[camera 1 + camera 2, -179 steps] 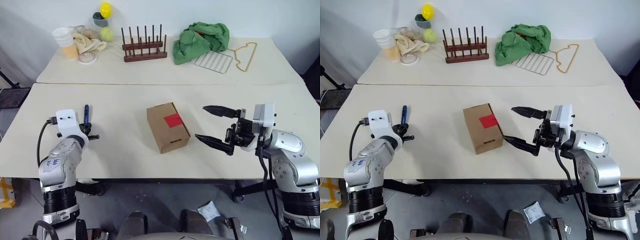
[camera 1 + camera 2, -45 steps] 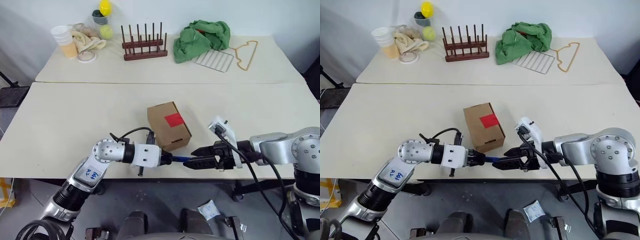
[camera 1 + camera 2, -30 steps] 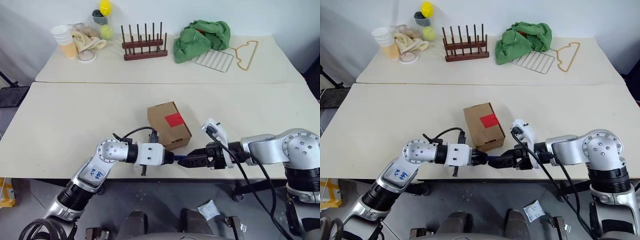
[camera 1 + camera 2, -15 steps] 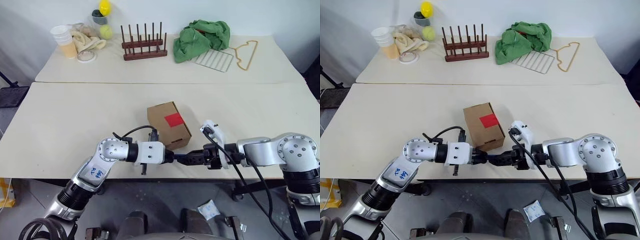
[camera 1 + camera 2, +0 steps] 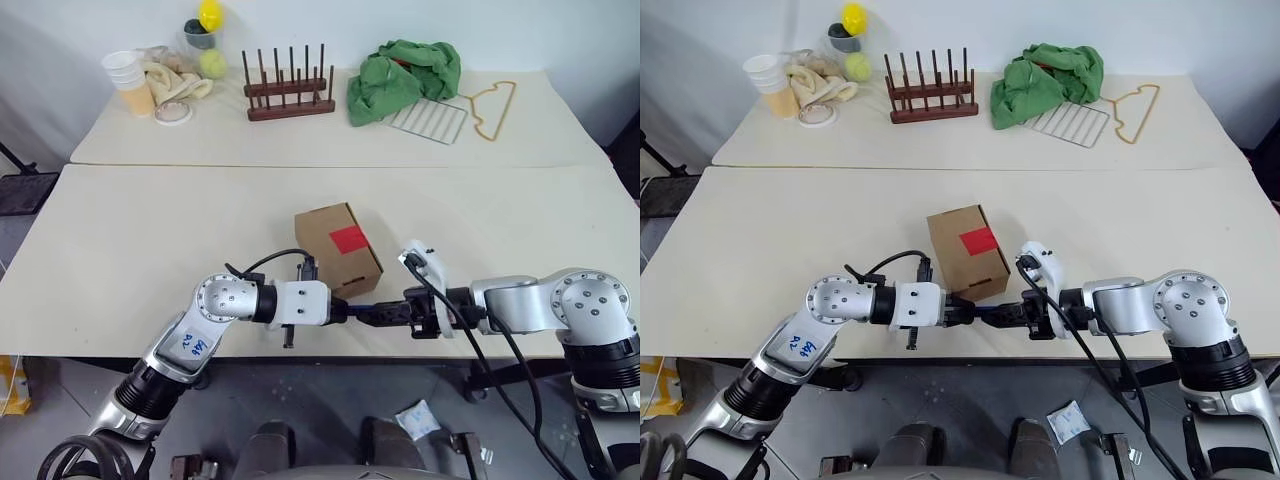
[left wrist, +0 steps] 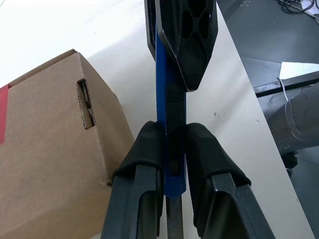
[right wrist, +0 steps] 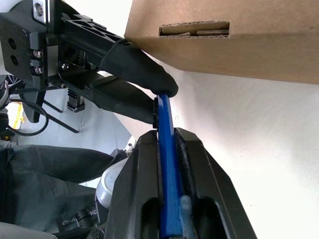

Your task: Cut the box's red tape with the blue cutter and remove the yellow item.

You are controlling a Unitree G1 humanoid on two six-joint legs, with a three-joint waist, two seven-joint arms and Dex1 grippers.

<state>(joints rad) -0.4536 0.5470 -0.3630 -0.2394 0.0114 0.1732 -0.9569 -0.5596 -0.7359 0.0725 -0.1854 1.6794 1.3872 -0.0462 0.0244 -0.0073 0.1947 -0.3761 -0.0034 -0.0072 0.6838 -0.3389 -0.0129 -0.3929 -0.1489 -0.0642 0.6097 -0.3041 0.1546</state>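
Basically both grippers meet at the lower centre of the head view, just below the box (image 5: 337,252), over the near edge of the front bench (image 5: 150,230). Left gripper (image 5: 343,313) comes in from the lower left pointing right, narrow, clamped on the blue cutter (image 6: 169,114); in the left wrist view its two black fingers (image 6: 142,164) squeeze the cutter's blue body. Right gripper (image 5: 385,316) comes in from the right pointing left, also narrow and closed on the same cutter; in the right wrist view the blue shaft sits between its fingers (image 7: 142,184) and runs up to the left gripper's tips. So the cutter is held at both ends, roughly level, just in front of the box's near side.

Box sits at frame centre, closed, flaps down, angled. Red tape (image 5: 347,239) is on its top toward the right, intact. A slot in the box's side wall shows in both wrist views.

Rear bench (image 5: 560,130) across the top of the frame: cups (image 5: 128,80) upper left, wooden rack (image 5: 290,95) top centre, green cloth (image 5: 400,75) and wire hanger (image 5: 492,108) upper right. A yellow lumpy thing (image 5: 210,15) shows at top left, near a tennis ball (image 5: 211,64).
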